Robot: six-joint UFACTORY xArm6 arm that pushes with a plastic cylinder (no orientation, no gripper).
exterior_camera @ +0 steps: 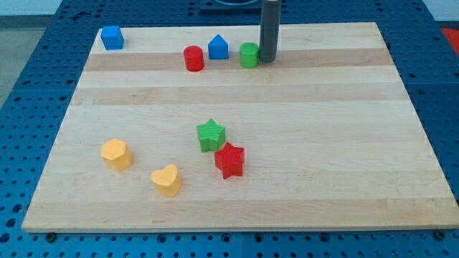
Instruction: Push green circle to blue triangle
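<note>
On the bench [237, 107], a row runs along the upper edge. A cube [111, 36] sits in the upper left of the frame. Toward the upper middle stand a cylinder [193, 59], then a triangle [219, 47] just right of it and slightly higher, then a circle [249, 55]. My tip [267, 60] rests against the circle's right side. Below centre, one star [211, 135] lies touching another star [230, 160] at its lower right. In the lower left sit a hexagon [116, 154] and, to its lower right, a heart [166, 180].
</note>
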